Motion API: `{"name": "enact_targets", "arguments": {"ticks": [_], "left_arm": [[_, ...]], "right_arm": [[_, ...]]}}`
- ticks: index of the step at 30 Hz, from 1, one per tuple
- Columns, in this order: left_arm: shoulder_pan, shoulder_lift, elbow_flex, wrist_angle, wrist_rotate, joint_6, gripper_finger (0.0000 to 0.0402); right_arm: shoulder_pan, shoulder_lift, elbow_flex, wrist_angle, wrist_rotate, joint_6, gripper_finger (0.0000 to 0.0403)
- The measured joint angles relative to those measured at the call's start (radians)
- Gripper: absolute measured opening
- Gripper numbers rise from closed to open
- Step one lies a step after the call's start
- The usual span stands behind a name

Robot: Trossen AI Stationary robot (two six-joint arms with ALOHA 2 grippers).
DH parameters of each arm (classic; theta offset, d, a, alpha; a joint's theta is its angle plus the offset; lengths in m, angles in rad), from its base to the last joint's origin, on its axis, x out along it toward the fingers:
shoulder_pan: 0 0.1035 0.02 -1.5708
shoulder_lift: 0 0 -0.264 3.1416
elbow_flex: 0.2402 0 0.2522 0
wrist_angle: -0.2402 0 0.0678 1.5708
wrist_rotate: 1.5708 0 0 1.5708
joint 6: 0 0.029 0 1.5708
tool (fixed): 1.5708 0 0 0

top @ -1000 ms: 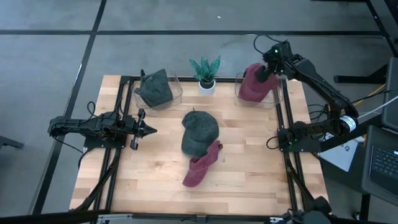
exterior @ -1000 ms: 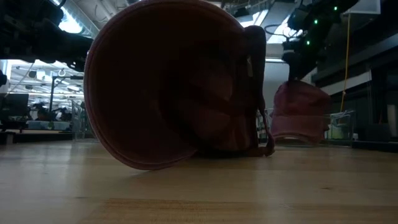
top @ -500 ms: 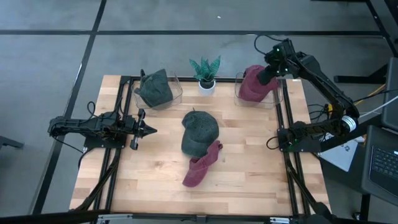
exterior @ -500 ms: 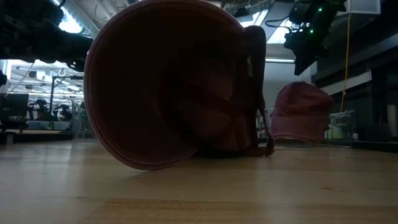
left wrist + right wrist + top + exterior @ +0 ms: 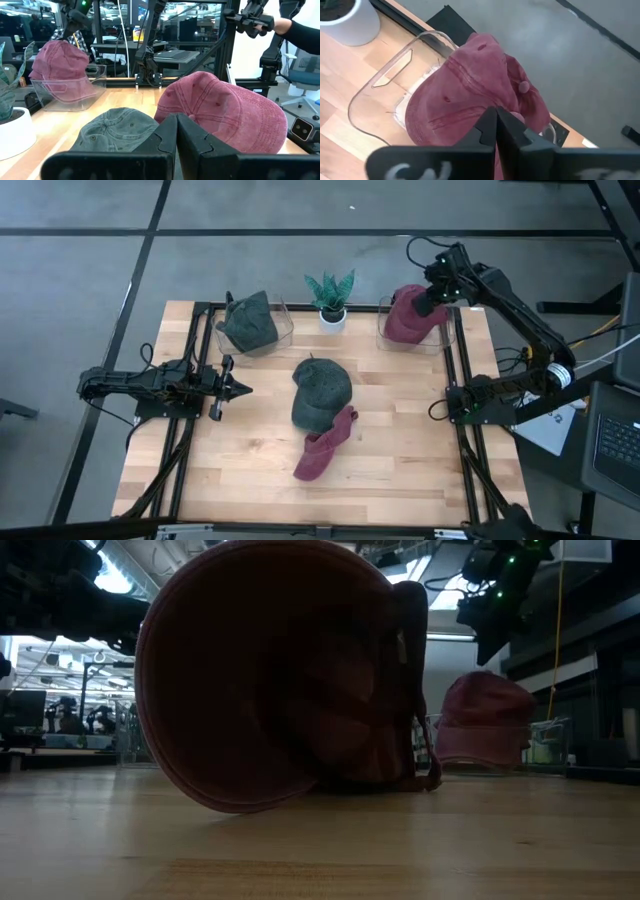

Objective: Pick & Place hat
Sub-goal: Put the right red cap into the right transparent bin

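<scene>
A red hat (image 5: 408,315) rests crown up in the clear bin (image 5: 385,340) at the table's far right. My right gripper (image 5: 437,298) hovers just above it, shut and empty; the low view shows a gap between my right gripper (image 5: 487,645) and the red hat (image 5: 485,720). A green hat (image 5: 250,322) sits in the far-left clear bin (image 5: 285,330). Another green hat (image 5: 320,392) lies mid-table, with a second red hat (image 5: 325,445) leaning against its near side. My left gripper (image 5: 243,389) waits shut at the table's left, pointing at them.
A small potted plant (image 5: 330,298) stands between the two bins at the far edge. Black frame rails (image 5: 462,410) run along the table's left and right sides. Bare wood lies near the front edge. A person's hand (image 5: 260,22) shows beyond the table.
My right gripper has kept its height over the red hat in the far-right bin and drawn slightly toward the table's right edge, its fingers closing empty. The hat still sits in the bin as a rounded dome.
</scene>
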State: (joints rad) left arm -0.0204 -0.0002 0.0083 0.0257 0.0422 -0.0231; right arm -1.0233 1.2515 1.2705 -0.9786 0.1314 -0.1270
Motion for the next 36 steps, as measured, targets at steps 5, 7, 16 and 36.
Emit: {"name": "enact_targets", "arguments": {"ticks": [5,7,16,36], "left_arm": [[0.0,0.0,0.0,0.0,0.0,0.0,0.0006],[0.0,0.0,0.0,0.0,0.0,0.0,0.0006],[0.0,0.0,0.0,0.0,0.0,0.0,0.0006],[0.0,0.0,0.0,0.0,0.0,0.0,0.0006]], "right_arm": [[0.0,0.056,0.0,0.001,0.023,0.02,0.0005],[0.0,0.084,0.0,0.001,0.041,0.023,0.0004],[-0.002,0.142,-0.072,0.098,0.061,0.018,0.0004],[-0.031,0.115,-0.357,0.51,0.016,-0.025,0.0006]]}}
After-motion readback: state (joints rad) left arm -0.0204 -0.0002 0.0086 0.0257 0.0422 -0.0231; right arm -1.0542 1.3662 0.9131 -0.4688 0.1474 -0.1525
